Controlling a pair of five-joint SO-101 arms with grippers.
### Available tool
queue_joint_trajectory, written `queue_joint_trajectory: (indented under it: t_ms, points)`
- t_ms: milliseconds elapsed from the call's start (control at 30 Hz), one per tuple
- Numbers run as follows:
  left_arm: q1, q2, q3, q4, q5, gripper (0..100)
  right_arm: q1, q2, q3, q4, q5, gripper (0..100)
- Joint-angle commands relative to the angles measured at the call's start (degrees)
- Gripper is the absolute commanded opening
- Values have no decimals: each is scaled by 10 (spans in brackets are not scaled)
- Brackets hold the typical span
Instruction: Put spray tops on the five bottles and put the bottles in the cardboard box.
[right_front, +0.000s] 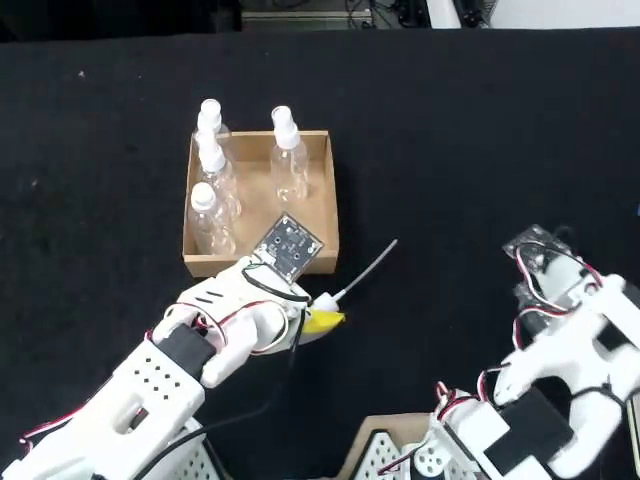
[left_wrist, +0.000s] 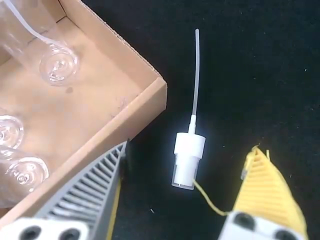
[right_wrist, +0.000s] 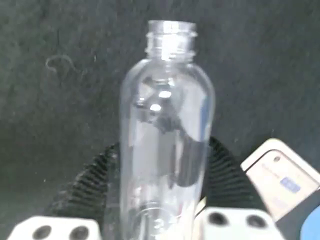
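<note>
A white spray top (left_wrist: 188, 159) with a long thin dip tube lies on the black table just outside the corner of the cardboard box (left_wrist: 131, 118). My left gripper (left_wrist: 189, 150) is open, its grey and yellow fingers either side of the spray top (right_front: 343, 292) and not touching it. Several clear bottles (right_front: 288, 152) with white spray tops stand in the cardboard box (right_front: 330, 190). My right gripper (right_wrist: 165, 147) is opening at a clear bottle (right_wrist: 167, 115) whose neck is open and bare. In the high view the right gripper (right_front: 540, 262) sits at the right of the table.
The black cloth covers the whole table (right_front: 470, 140). A flat cardboard piece (right_front: 362, 440) lies at the front edge between the arm bases. A phone-like object (right_wrist: 281, 182) lies beside the right gripper.
</note>
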Motion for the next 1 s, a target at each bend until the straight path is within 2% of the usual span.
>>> queue_joint_trajectory:
  t_ms: [0, 133, 267, 333, 533, 800, 967]
  points:
    - [1, -9, -5, -11, -4, 333, 21, -30, -30, 27, 7, 287]
    - [1, -9, -5, -9, -4, 333, 2, -32, -68, 87, -2, 325]
    - [1, -8, -4, -9, -4, 333, -35, -27, -160, 197, -113, 325]
    - [1, -8, -4, -9, -4, 333, -53, -26, -184, 213, -164, 325]
    - [1, -13, 6, -11, -4, 333, -58, -26, -163, 130, -177, 325]
    - [1, -13, 6, -11, -4, 333, -52, -26, -49, -2, -177, 322]
    - [1, -13, 6, -11, -4, 333, -48, -26, -1, -11, -149, 322]
